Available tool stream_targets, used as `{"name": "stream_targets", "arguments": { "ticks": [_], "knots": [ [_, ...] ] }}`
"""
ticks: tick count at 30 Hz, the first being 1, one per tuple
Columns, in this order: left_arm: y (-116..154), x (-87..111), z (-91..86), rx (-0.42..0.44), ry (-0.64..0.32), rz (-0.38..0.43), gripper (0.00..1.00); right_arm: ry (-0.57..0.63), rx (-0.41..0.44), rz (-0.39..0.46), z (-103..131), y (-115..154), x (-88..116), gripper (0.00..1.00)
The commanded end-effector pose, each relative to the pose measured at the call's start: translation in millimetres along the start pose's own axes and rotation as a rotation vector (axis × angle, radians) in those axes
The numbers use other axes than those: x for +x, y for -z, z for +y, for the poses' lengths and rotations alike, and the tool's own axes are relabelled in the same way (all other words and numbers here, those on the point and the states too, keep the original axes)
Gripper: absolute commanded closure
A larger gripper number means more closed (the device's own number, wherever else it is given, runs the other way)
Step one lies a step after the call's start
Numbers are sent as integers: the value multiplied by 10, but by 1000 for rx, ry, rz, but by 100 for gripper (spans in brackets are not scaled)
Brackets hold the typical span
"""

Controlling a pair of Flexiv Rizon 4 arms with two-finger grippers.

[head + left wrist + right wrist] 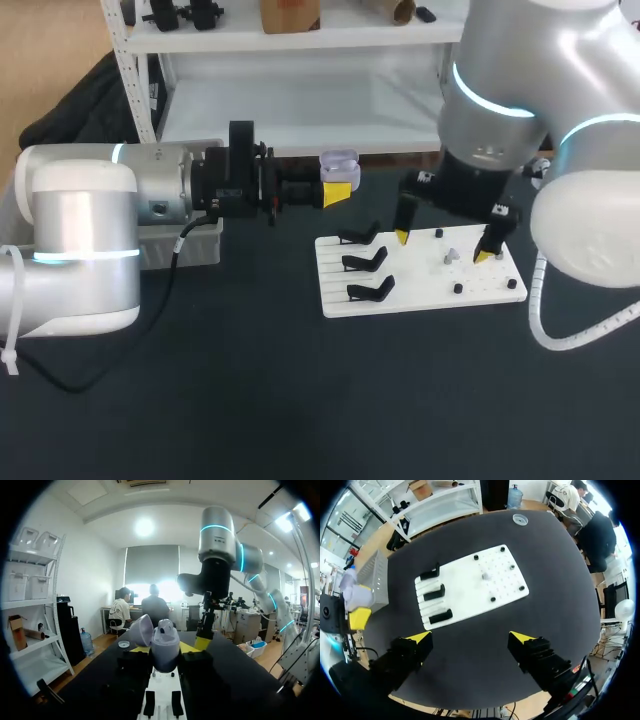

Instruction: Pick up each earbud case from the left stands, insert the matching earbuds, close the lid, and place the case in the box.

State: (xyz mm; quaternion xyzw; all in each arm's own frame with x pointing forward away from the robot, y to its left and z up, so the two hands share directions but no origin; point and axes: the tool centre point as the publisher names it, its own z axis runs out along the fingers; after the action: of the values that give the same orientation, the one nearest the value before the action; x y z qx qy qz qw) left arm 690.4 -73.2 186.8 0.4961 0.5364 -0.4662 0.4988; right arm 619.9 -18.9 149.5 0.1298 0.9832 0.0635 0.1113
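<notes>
1. Left gripper (338,190) is clamped on the lavender case (164,642), with a yellow tip pressed on each side. The case is held upright, up off the table (250,400), out past the stand side of the board and close to the box.
2. The case's lid (142,630) is flipped open and leaning back to one side. There's a pale rounded bit sitting in the top of the case, and I can't tell what it is.
3. Right gripper (444,246) has its jaws spread wide. It hangs over the right half of the white board (420,295) and isn't touching it.
4. A small pale earbud (451,257) sits on the board below that gripper, among little black pegs (457,288).
5. Three black stands (365,261) run in a column down the board's left side.
6. A grey box (205,245) sits left of the board, partly hidden behind the left arm.
</notes>
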Motion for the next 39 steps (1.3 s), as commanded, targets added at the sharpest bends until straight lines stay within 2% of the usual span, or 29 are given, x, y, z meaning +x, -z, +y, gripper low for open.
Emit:
{"name": "stream_targets", "arguments": {
  "ticks": [1, 3, 6, 9, 18, 20, 22, 23, 24, 30, 35, 39],
  "knots": [
    [2, 3, -4, -2, -1, -2, 100, 18, -125, -88, -161, -313, -112, 0],
    [2, 3, -4, -2, -1, -2, 100, 14, -56, -119, -222, -444, -205, 0],
    [2, 3, -4, -2, -1, -2, 100, 15, -65, -141, -267, -513, -347, 0],
    [2, 3, -4, -2, -1, -2, 100, 27, -138, -97, -295, -614, -448, 0],
    [2, 3, -4, -2, -1, -2, 100, 95, -111, -49, -311, -931, -531, 0],
    [2, 3, -4, -2, -1, -2, 100, 97, -124, -32, -321, -986, -552, 9],
    [2, 3, -4, -2, -1, -2, 100, 85, -109, -24, -345, -1040, -577, 27],
    [2, 3, -4, -2, -1, -2, 100, 72, -102, -13, -353, -1053, -585, 44],
    [2, 3, -4, -2, -1, -2, 100, 64, -104, -8, -358, -1063, -592, 53],
    [2, 3, -4, -2, -1, -2, 100, 70, -98, 0, -347, -1092, -617, 53],
    [2, 3, -4, -2, -1, -2, 100, 74, -94, 12, -335, -1133, -631, 64],
    [2, 3, -4, -2, -1, -2, 100, 70, -94, 21, -353, -1159, -632, 63]
  ]
}}
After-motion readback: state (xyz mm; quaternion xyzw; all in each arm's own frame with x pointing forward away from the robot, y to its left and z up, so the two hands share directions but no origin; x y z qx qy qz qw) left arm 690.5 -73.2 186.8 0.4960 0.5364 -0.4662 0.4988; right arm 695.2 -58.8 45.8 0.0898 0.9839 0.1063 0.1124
